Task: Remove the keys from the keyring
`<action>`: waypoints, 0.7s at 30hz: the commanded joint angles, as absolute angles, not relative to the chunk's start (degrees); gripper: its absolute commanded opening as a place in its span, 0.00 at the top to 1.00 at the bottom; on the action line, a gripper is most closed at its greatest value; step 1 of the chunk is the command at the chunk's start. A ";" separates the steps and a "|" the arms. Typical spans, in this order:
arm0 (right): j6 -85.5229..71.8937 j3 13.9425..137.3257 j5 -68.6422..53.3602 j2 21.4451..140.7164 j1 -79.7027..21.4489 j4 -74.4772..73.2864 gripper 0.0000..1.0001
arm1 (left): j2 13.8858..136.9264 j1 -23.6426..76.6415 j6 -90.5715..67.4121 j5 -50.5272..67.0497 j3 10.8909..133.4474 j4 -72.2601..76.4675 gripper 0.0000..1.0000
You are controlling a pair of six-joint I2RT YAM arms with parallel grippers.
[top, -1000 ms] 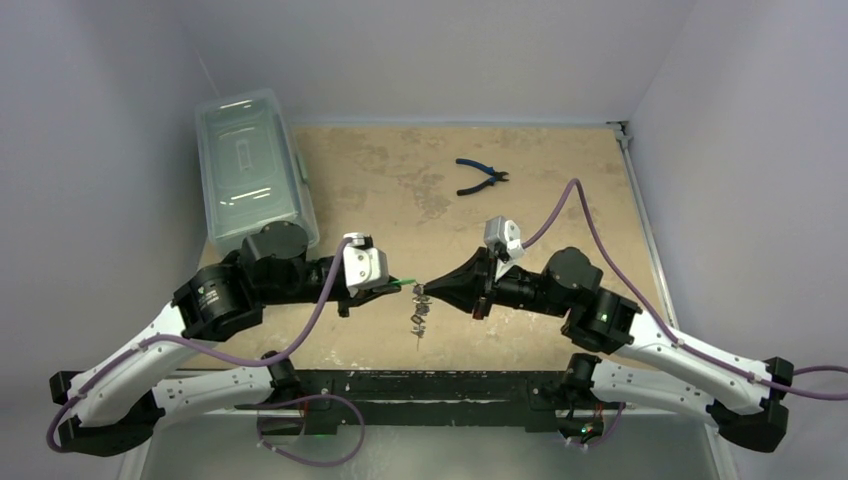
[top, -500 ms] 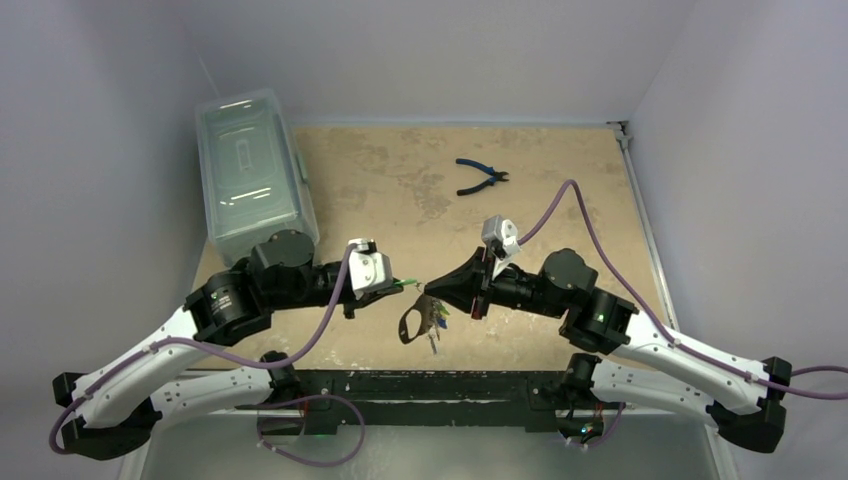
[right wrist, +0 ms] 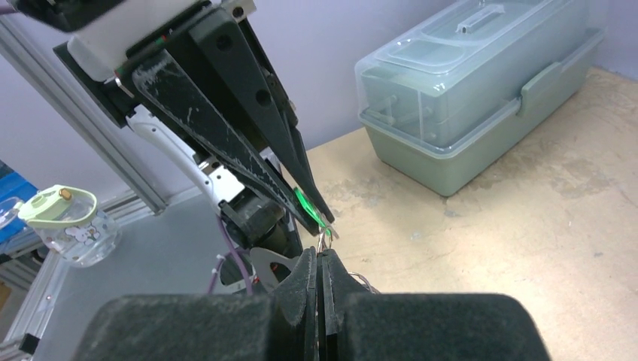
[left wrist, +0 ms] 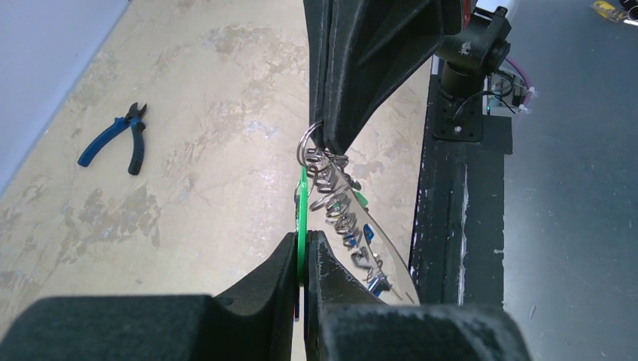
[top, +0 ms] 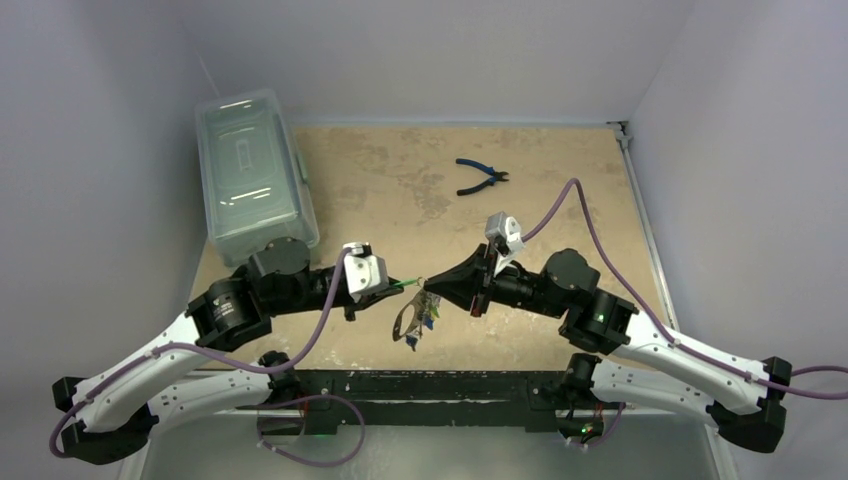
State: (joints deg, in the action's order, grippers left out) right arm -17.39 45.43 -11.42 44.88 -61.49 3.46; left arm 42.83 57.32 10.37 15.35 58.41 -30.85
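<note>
Left fingers [top: 389,288] pinched tight on the green key [left wrist: 302,204], its long axis running straight ahead to the right fingers [top: 431,287], which are clamped on a small wire ring [left wrist: 308,147]. The other keys [left wrist: 342,218] and the keyring [top: 407,322] dangle just below both tips, off the surface [top: 560,160]. A straight pull back looks right.

Soft, even light from above, bright throughout; only faint shadows on the table [top: 400,200]. Pale glare streaks on the box [top: 240,155] lid. Wrist views blur their own near fingers [left wrist: 256,293]
</note>
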 commanded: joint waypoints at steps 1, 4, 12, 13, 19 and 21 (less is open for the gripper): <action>-18.34 45.81 -10.37 43.67 -61.52 10.27 1.00 | 42.37 56.86 8.99 14.79 57.10 -28.62 1.00; -18.21 46.00 -10.14 43.68 -61.52 10.03 1.00 | 42.57 56.84 8.89 15.11 56.59 -27.91 1.00; -17.50 46.59 -6.47 42.68 -61.52 6.24 1.00 | 39.97 56.82 8.20 12.81 60.04 -29.97 1.00; -17.52 46.52 -6.36 42.73 -61.52 6.00 1.00 | 39.99 56.78 8.18 12.23 60.83 -30.58 1.00; -17.61 46.61 -10.16 45.74 -61.52 5.87 1.00 | 41.64 56.86 7.83 10.95 62.63 -31.39 1.00; -17.85 46.89 -12.15 47.08 -61.52 5.90 1.00 | 42.39 56.78 7.84 11.09 62.41 -30.41 1.00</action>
State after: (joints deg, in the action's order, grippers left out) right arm -17.58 45.41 -10.02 45.56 -61.60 4.75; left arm 42.00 57.12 8.97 13.82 59.99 -31.18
